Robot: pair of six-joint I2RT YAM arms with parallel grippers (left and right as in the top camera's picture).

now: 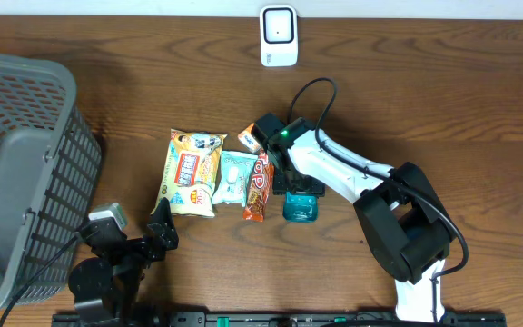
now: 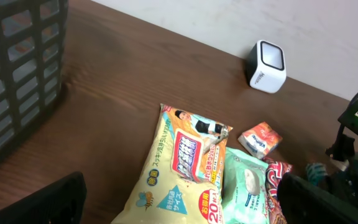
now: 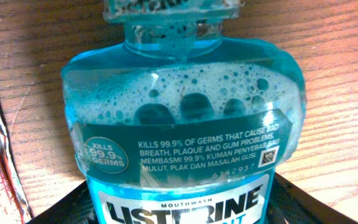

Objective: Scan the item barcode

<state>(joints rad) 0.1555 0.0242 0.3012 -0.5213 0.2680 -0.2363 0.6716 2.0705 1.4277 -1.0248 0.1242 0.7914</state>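
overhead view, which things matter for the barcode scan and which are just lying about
For the job: mouthwash bottle, white scanner, right gripper at the bottle.
Lying about: yellow pack, mint green pack, red bar, small orange packet, grey basket.

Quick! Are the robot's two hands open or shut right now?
Left gripper: open, empty.
Right gripper: around the mouthwash bottle; grip cannot be told.

The wooden table (image 1: 443, 100) bears a grey basket (image 1: 16, 173) at left, a white scanner (image 1: 279, 36) far, and centrally a yellow pack (image 1: 192, 173), mint pack (image 1: 234, 177), red bar (image 1: 259, 186), orange packet (image 1: 250, 138) and mouthwash bottle (image 1: 300, 207).
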